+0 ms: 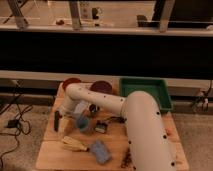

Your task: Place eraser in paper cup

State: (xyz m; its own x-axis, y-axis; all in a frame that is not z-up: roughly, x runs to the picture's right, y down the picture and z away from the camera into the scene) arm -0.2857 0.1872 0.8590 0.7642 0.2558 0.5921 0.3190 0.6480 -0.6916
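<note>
My gripper point(59, 120) hangs at the left side of the wooden table point(52, 156), at the end of the white arm point(100, 100) that reaches in from the lower right. A dark narrow upright shape point(56, 122) sits at the gripper; I cannot tell whether it is the eraser or a finger. An off-white shape that looks like the paper cup point(68, 126) stands right beside the gripper, partly hidden by it.
A blue cup point(83, 123) stands right of the paper cup. A small dark object point(101, 128), a blue sponge pad point(100, 151) and a yellowish object point(75, 145) lie in front. Two reddish bowls point(102, 86) and a green tray point(145, 93) are at the back.
</note>
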